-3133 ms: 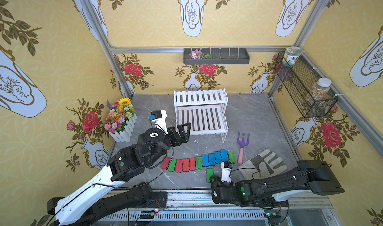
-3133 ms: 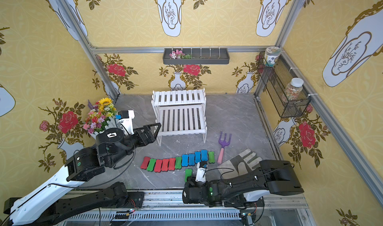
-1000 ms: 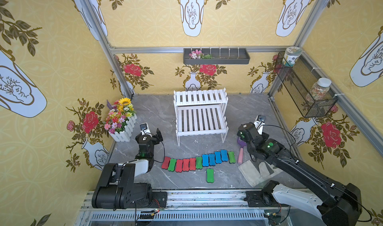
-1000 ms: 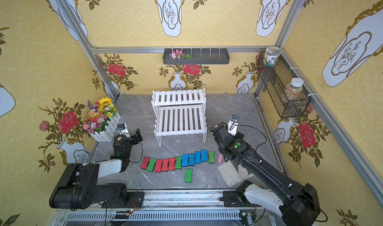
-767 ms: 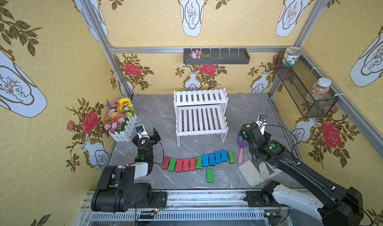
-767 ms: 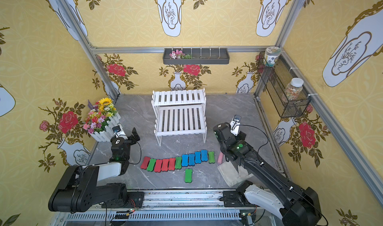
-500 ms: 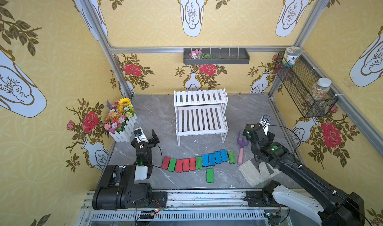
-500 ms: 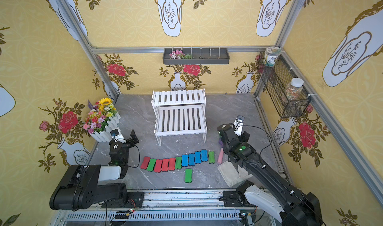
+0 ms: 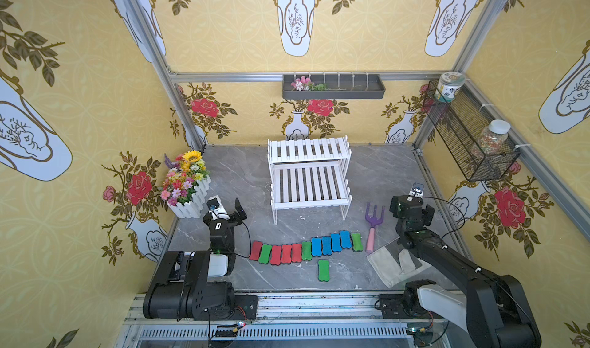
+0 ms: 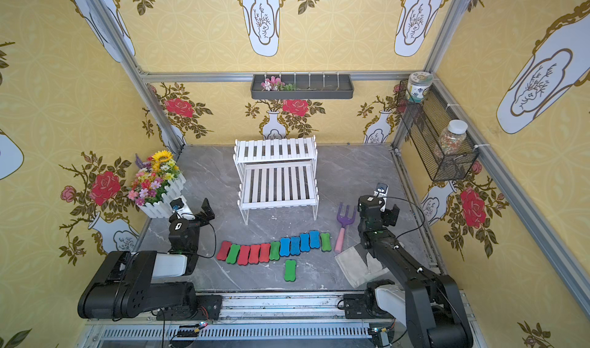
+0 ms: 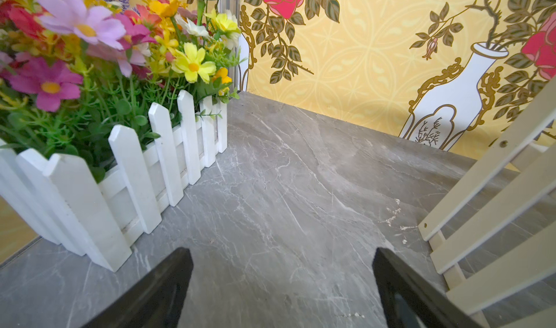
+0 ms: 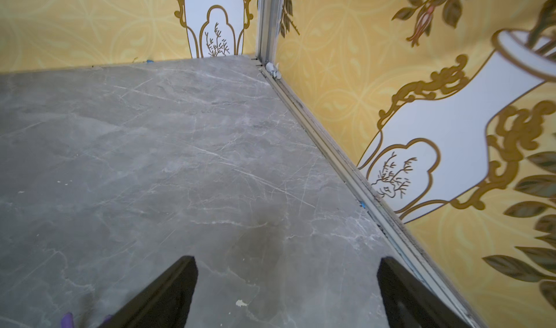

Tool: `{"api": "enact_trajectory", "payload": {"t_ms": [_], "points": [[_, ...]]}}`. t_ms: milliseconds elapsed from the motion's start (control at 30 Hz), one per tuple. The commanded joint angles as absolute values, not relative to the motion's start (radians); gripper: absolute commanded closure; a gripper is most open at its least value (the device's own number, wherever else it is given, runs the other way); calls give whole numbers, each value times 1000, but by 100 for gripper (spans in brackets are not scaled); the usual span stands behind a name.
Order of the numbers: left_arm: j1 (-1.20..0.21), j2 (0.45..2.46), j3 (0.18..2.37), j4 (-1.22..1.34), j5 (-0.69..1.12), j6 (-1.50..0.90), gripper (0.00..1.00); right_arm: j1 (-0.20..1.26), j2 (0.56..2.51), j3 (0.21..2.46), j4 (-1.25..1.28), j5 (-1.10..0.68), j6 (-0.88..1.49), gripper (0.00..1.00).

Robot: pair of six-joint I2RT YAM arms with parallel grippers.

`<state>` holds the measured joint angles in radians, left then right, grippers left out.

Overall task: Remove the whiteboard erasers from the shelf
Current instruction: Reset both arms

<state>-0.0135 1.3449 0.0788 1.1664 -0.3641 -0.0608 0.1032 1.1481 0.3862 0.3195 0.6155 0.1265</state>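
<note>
Several red, green and blue whiteboard erasers (image 9: 306, 249) (image 10: 274, 250) lie in a curved row on the grey table in front of the shelf. One green eraser (image 9: 323, 270) lies apart, nearer the front edge. The white shelf (image 9: 308, 177) (image 10: 277, 179) (image 11: 496, 197) shows bare slats on both tiers. My left gripper (image 9: 228, 210) (image 10: 196, 212) (image 11: 282, 251) is open beside the flower planter, left of the row, holding nothing. My right gripper (image 9: 412, 207) (image 10: 376, 209) (image 12: 287, 258) is open near the right wall, also holding nothing.
A white picket planter of flowers (image 9: 186, 183) (image 11: 90, 149) stands at the left. A purple garden fork (image 9: 373, 222) and a grey glove (image 9: 392, 263) lie right of the row. A dark wall tray (image 9: 333, 86) and a mesh basket (image 9: 469, 139) with jars hang above.
The left arm has folded back from the shelf toward its base. The right arm has lifted from the lone green eraser and swung to the right wall. The left gripper stays open; the right has opened wider.
</note>
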Motion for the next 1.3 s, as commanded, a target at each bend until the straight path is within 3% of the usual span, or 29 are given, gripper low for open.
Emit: {"api": "enact_trajectory", "payload": {"t_ms": [0, 200, 300, 500, 567, 600, 667, 733, 1267], "points": [[-14, 1350, 82, 1194, -367, -65, 1, 70, 1190, 380, 440, 496, 142, 3], [-14, 1351, 84, 1193, -368, -65, 1, 62, 1342, 264, 782, 427, 127, 3], [-14, 1351, 84, 1193, -367, -65, 1, 64, 1396, 315, 730, 320, 74, 3], [-14, 1350, 84, 1192, -367, -66, 0, 83, 1391, 293, 769, 297, 49, 3], [-14, 1347, 82, 1194, -367, -65, 1, 81, 1405, 224, 897, 284, 52, 3], [-13, 1348, 82, 1193, -367, -65, 0, 85, 1470, 178, 1081, 305, 19, 3], [-15, 1350, 81, 1193, -366, -64, 0, 91, 1411, 239, 848, 299, 60, 3], [-14, 1351, 83, 1195, -367, -65, 1, 42, 1451, 224, 947, 260, 65, 3], [-14, 1336, 73, 1199, -367, -63, 1, 48, 1433, 221, 925, 272, 72, 3]]}}
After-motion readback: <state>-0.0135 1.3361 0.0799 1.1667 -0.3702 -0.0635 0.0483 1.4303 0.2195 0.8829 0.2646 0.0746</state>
